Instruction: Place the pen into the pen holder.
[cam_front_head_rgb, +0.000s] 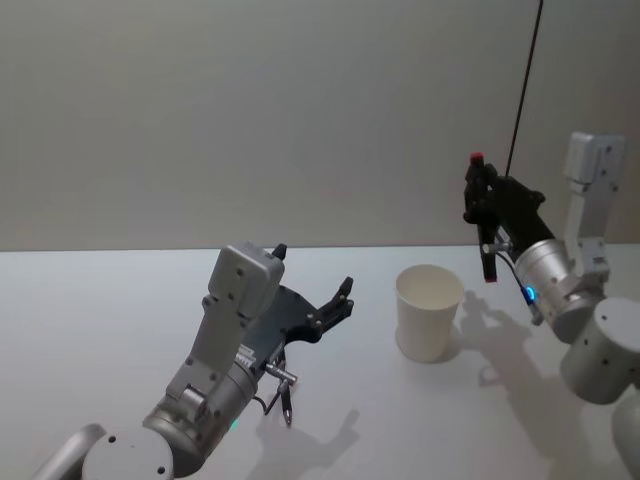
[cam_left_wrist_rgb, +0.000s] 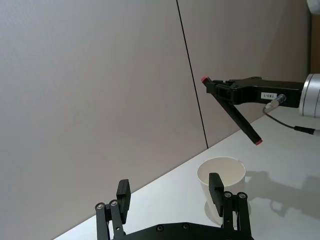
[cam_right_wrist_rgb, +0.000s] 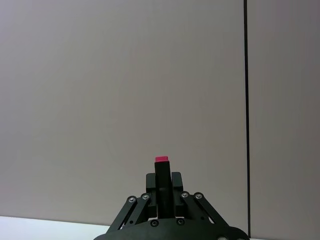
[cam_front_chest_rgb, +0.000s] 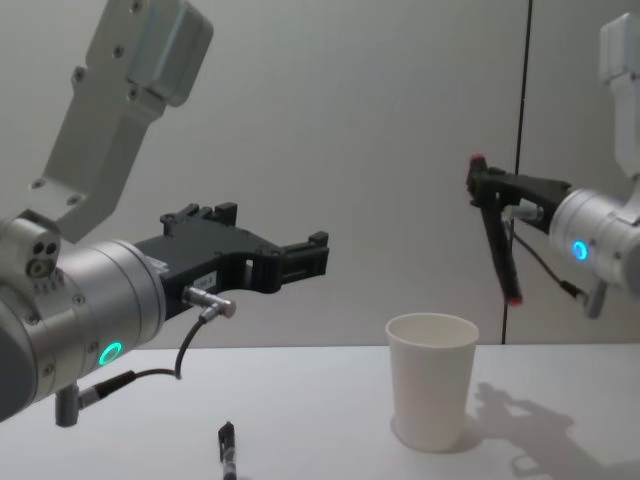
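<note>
The pen (cam_front_head_rgb: 485, 225) is black with red ends and hangs tilted in the air, gripped near its upper end by my right gripper (cam_front_head_rgb: 478, 195), which is shut on it. Its lower tip (cam_front_chest_rgb: 514, 297) sits above and to the right of the pen holder (cam_front_chest_rgb: 431, 380), a plain white paper cup standing upright on the table. The left wrist view shows the pen (cam_left_wrist_rgb: 235, 116) slanting down toward the pen holder (cam_left_wrist_rgb: 221, 172). My left gripper (cam_front_head_rgb: 315, 270) hovers open and holding nothing, to the left of the cup.
A small dark pen-like object (cam_front_chest_rgb: 228, 445) lies on the white table (cam_front_head_rgb: 100, 320) under my left arm. A grey wall with a thin dark vertical seam (cam_left_wrist_rgb: 192, 75) stands behind the table.
</note>
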